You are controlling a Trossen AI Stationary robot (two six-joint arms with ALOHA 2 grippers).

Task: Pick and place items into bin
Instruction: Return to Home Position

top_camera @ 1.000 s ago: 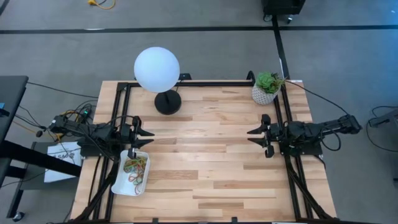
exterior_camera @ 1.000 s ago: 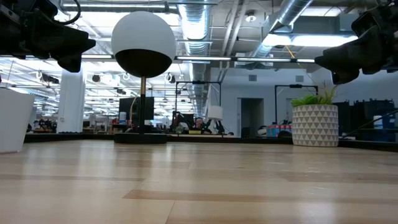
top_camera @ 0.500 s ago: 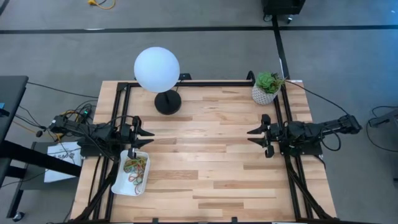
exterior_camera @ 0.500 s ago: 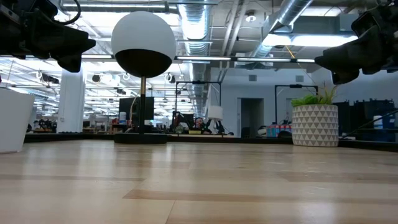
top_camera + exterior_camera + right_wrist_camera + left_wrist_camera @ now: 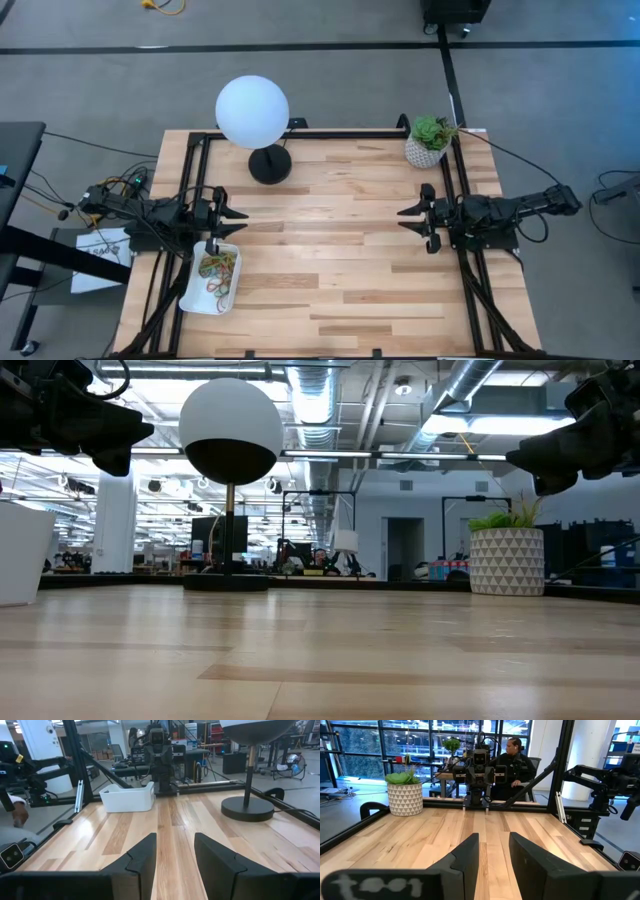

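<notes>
Pale striped planks make up the table (image 5: 340, 250), and at lower left of the high view we see the smooth, round-cornered white bin (image 5: 195, 293) holding a tangle of thin rubber bands (image 5: 218, 268). Left gripper (image 5: 238, 222) at centre left and right gripper (image 5: 402, 220) at centre right both stand moderately parted, empty. Marks on a white sheet (image 5: 100, 248) at far left are too small to read.
</notes>
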